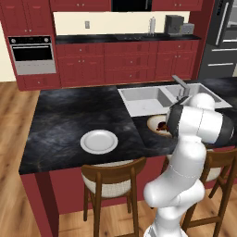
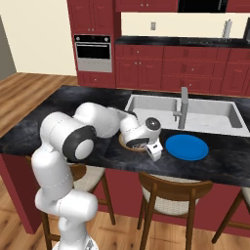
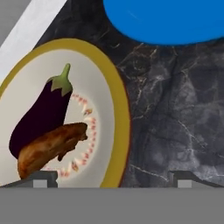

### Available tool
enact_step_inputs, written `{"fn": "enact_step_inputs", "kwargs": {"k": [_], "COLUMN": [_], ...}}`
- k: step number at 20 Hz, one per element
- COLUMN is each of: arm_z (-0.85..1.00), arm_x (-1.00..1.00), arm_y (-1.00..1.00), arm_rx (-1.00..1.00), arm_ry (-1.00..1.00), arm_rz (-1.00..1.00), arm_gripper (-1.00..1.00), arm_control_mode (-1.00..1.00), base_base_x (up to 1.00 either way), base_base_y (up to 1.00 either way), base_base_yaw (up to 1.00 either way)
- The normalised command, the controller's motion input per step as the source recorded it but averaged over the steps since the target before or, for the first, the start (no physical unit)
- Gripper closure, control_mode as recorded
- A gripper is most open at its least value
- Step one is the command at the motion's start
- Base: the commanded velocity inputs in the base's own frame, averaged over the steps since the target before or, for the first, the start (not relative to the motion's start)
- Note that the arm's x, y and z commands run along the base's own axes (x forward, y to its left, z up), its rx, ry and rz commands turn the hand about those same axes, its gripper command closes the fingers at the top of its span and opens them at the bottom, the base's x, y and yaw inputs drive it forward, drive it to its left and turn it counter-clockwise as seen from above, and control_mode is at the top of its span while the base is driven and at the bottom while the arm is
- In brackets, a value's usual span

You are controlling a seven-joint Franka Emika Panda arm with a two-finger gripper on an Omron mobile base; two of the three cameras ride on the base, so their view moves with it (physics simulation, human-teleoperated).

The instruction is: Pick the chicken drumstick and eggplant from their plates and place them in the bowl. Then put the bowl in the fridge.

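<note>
eggplant (image 3: 40, 119) and drumstick (image 3: 50, 148) in bowl (image 3: 114, 131)

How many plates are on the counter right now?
2. The white plate sits left of the sink; the blue plate sits right of the bowl. Both look empty.

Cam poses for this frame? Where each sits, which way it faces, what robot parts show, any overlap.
Left base view: behind-left, looks forward-down over the island; arm lower right; white plate, sink.
Right base view: behind-right, same island; arm lower left, gripper open beside the blue plate.
Hand view: looks down; fingertips at bottom; bowl holding eggplant and chicken drumstick.
Shared: bowl, sink.
</note>
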Motion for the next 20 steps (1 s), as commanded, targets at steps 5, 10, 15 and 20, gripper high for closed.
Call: {"fn": "enact_step_inputs", "kwargs": {"k": [5, 10, 15, 20], "arm_z": [-0.25, -0.22, -0.15, -0.22], "arm_x": [0.13, 0.18, 0.28, 0.08], "arm_y": [-0.03, -0.01, 0.00, 0.00], "arm_rx": [0.00, 0.00, 0.00, 0.00], "arm_ry": [0.00, 0.00, 0.00, 0.01], "arm_rz": [0.00, 0.00, 0.00, 0.00], "arm_gripper": [-1.00, -1.00, -1.00, 1.00], "arm_control_mode": [-1.00, -1.00, -1.00, -1.00], "base_base_x": [0.00, 0.00, 0.00, 0.00], "base_base_y": [0.00, 0.00, 0.00, 0.00], "base_base_yaw": [0.00, 0.00, 0.00, 0.00]}}
